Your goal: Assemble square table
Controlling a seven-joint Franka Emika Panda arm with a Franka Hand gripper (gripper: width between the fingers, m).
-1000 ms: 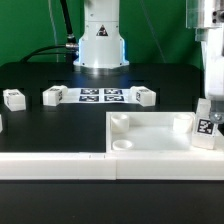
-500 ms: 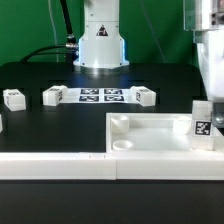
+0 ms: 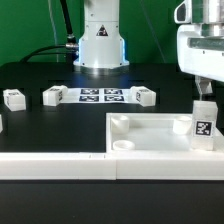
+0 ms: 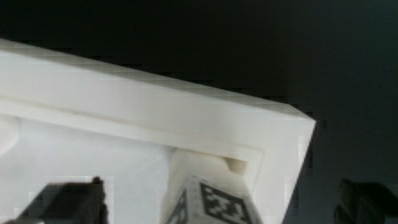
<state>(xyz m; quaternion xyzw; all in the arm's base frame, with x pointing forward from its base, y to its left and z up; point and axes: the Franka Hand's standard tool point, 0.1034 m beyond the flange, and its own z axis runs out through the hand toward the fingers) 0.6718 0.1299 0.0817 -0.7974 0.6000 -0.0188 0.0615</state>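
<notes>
Step in hand: fitting a leg to a corner of the tabletop. The tabletop (image 3: pixel 150 134) lies rim-up on the black table (image 3: pixel 45 125), at the exterior view's right, just behind the long white rail (image 3: pixel 50 163). One leg (image 3: pixel 203 125) stands upright at the tabletop's corner on the exterior view's right, tag facing the camera. In the wrist view the same leg (image 4: pixel 214 195) sits just inside the corner rim. How far it is seated in its socket cannot be told. The gripper (image 3: pixel 205 92) hangs off to the exterior view's right of the leg. In the wrist view its two dark fingers (image 4: pixel 71 200) stand well apart on either side of the leg and look clear of it, so I judge it wide open and holding nothing. Two empty sockets (image 3: pixel 120 143) show at the tabletop's other visible end. Loose legs (image 3: pixel 53 95) lie further back on the table, two to the exterior view's left of the marker board (image 3: pixel 100 96) and one just beside its right end. Next move, as I judge it: either close on this leg to twist it further in, if it is not home, or lift clear and travel to a loose leg. That pick needs a square grip across its body.
</notes>
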